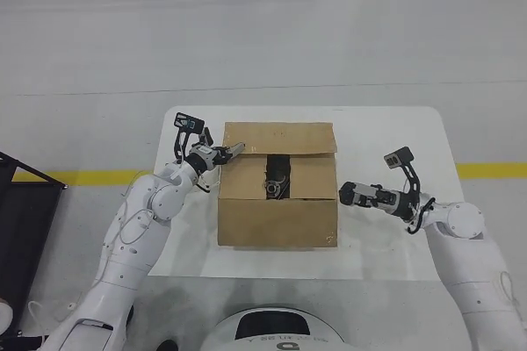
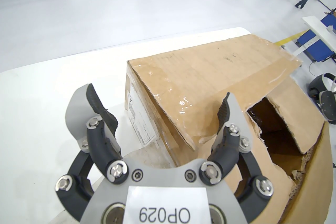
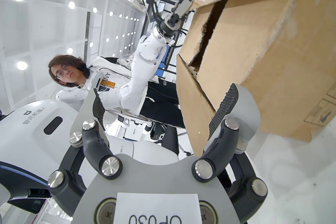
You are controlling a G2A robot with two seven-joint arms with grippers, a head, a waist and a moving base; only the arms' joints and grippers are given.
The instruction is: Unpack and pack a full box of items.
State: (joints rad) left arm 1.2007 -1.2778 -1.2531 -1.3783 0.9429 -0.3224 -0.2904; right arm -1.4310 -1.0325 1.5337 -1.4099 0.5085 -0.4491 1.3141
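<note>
A brown cardboard box [image 1: 277, 197] stands in the middle of the white table [image 1: 386, 140]. Its top flaps are parted, leaving a dark gap [image 1: 278, 175] where a small dark item [image 1: 275, 186] shows. My left gripper [image 1: 231, 151] is at the box's far left corner. In the left wrist view the left gripper [image 2: 158, 90] is open, its fingers either side of the raised taped flap [image 2: 210, 70]. My right gripper [image 1: 347, 193] sits by the box's right side. The right gripper [image 3: 164, 88] is open, with a torn flap edge [image 3: 189, 104] between its fingers.
Bare table lies to the left and right of the box, and a narrow strip in front of it. A black rack [image 1: 9, 202] stands on the floor off the table's left edge. A yellow floor line [image 1: 501, 168] runs beneath the table.
</note>
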